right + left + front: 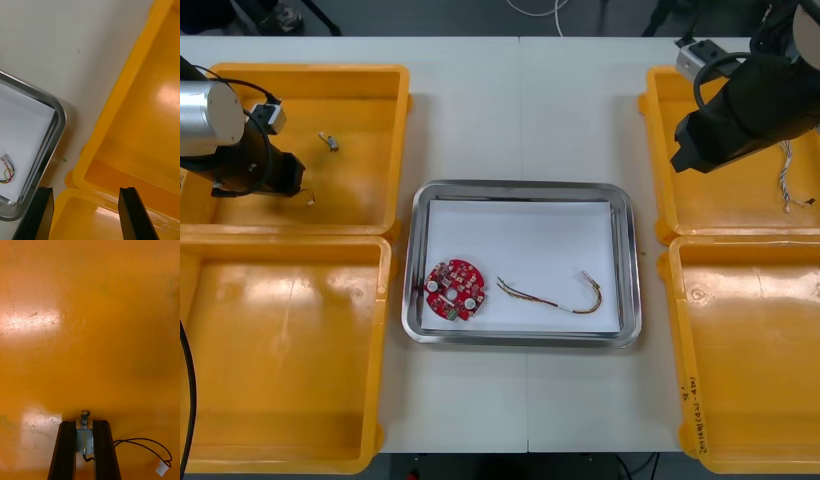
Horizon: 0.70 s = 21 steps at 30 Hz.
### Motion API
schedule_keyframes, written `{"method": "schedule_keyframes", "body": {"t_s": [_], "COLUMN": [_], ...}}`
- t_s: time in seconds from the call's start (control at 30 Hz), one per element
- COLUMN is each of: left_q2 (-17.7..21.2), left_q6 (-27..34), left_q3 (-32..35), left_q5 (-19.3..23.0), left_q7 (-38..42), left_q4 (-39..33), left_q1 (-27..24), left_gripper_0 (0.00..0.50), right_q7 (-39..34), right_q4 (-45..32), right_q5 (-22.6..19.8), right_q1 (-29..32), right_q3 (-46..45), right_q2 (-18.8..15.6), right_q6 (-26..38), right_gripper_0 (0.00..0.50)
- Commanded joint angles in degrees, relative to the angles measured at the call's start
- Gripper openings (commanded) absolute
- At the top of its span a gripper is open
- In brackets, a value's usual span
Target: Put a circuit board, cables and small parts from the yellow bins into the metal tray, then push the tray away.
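Observation:
In the left wrist view my left gripper [84, 426] is shut on a small metal part [85, 414], low over the orange bin floor. A thin black wire with a white plug [162, 467] trails from the part. The front view places this gripper [293, 184] in the far left yellow bin [370, 75]. My right gripper [88, 210] is open and holds nothing, above the left rim of the far right bin. The metal tray [525, 188] holds a round red circuit board [454, 290] and a red and yellow cable [555, 297].
Another small metal part [328, 142] lies farther back in the far left bin. A twisted blue and white cable [785, 175] lies in the far right bin [660, 215]. The two near bins look bare. The tray's corner [56, 123] is beside the right fingers.

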Motion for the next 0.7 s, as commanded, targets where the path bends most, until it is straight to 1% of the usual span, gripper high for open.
{"method": "schedule_keyframes", "body": {"t_s": [0.03,0.17,0.2,0.37,0.6,0.7], "left_q2": [0.3,0.9,1.2,1.5,1.9,1.9], "left_q6": [0.2,3.9,6.7,13.8,22.6,26.4], "left_q3": [-0.2,1.1,1.8,4.0,4.1,4.1], "left_q5": [0.4,0.3,-0.1,-0.7,-2.1,-2.9], "left_q7": [-6.3,-6.4,-6.3,-6.0,-5.1,-4.7], "left_q4": [-1.2,-3.7,-5.8,-11.3,-19.1,-22.7], "left_q1": [0.7,0.6,0.6,0.6,0.7,0.7], "left_gripper_0": [0.000,0.000,0.000,0.000,0.000,0.000], "right_q7": [-0.5,-0.3,-0.2,0.0,0.6,0.7], "right_q4": [3.2,6.6,8.4,13.1,19.2,22.4], "right_q5": [3.0,5.1,5.9,8.4,13.4,14.6], "right_q1": [-3.5,-4.4,-5.0,-6.5,-8.5,-9.7], "right_q3": [-4.5,-6.6,-7.8,-10.2,-11.1,-11.9], "right_q2": [-3.1,-3.3,-3.3,-3.3,-3.3,-3.3], "right_q6": [0.2,0.2,0.2,0.2,0.2,0.2], "right_gripper_0": [0.500,0.500,0.500,0.500,0.500,0.500]}}
